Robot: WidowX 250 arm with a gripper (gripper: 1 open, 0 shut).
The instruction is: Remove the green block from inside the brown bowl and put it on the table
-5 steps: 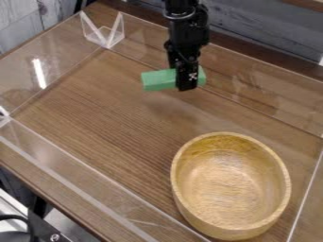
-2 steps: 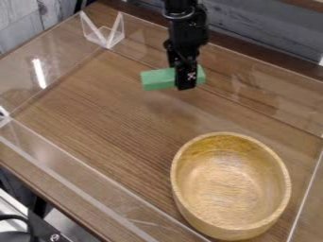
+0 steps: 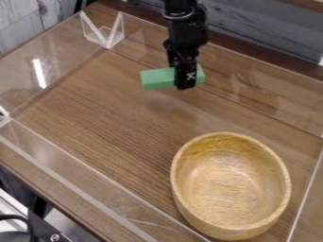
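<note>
My gripper [image 3: 186, 79] hangs from the black arm over the far middle of the table [image 3: 113, 123], shut on the right end of the green block [image 3: 158, 78]. The block sticks out to the left of the fingers and seems to hover a little above the wood. At the front right stands the brown bowl [image 3: 231, 182], a round tan wooden bowl with nothing inside it. The gripper is well behind and to the left of the bowl.
Low clear acrylic walls [image 3: 76, 180] border the tabletop. A clear folded acrylic piece [image 3: 102, 30] stands at the far left corner. Bare wood stretches left of and in front of the block.
The gripper and the green block have shifted very slightly upward or away; otherwise nothing has moved.
</note>
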